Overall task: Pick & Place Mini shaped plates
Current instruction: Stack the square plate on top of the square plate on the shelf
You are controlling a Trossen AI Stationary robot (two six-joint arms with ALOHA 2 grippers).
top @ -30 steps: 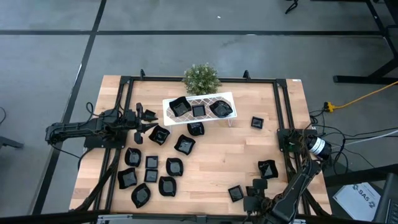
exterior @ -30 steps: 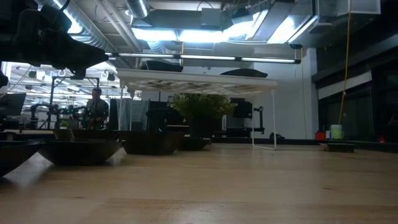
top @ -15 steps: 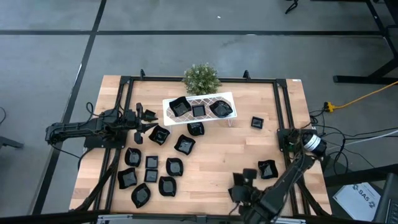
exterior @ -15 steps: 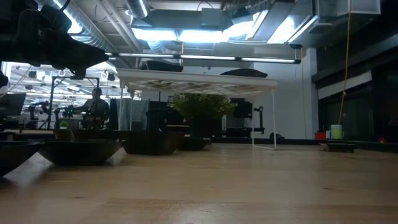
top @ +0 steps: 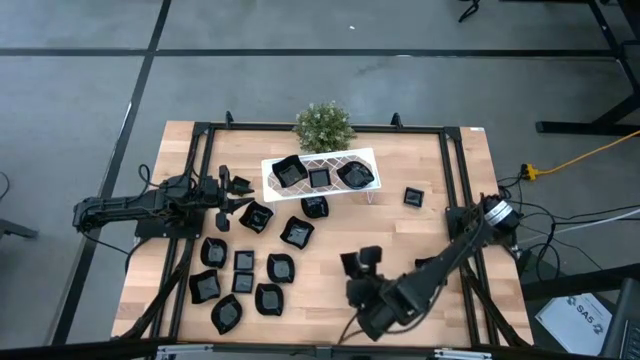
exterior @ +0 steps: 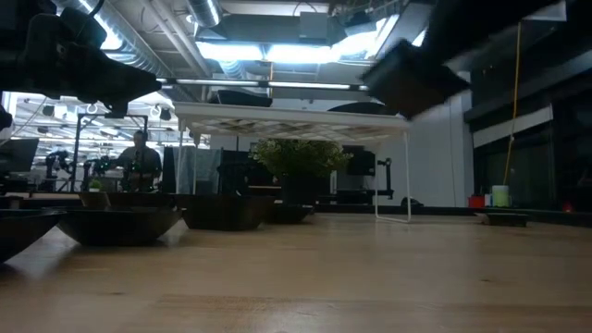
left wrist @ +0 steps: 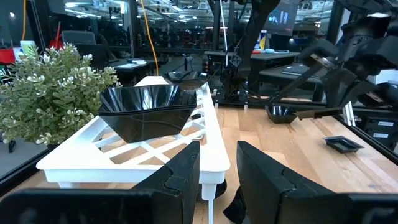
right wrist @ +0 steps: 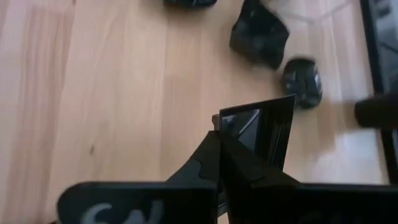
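Several glossy black mini plates lie on the wooden table, most in a cluster near its left side (top: 240, 275). Three more sit on the white rack (top: 320, 172), which stands on thin legs in front of the green plant (top: 323, 125). My right gripper (top: 366, 264) is over the middle of the table toward the near edge, shut on a small square plate (right wrist: 258, 130). That plate shows high up as a dark tilted shape (exterior: 412, 74) in the low view. My left gripper (left wrist: 217, 180) waits open by the rack's left end, level with the table. My right gripper pinches the square plate by one edge of its rim (right wrist: 225, 127) between its two fingers (right wrist: 214, 158), which point down toward the table. The plate is lifted clear of the table and sits tilted in the hold.
Single plates lie toward the table's right side (top: 413, 196) and under the rack (top: 314, 207). Black frame rails (top: 455, 170) run along the table's sides. Bare wood lies between the rack and the right arm. A person stands in the room far behind the table (exterior: 139, 157).
My right gripper has swept from the table's near right corner toward the left and far edges, carrying the square plate. It now shows high in the low view, where it did not show before.
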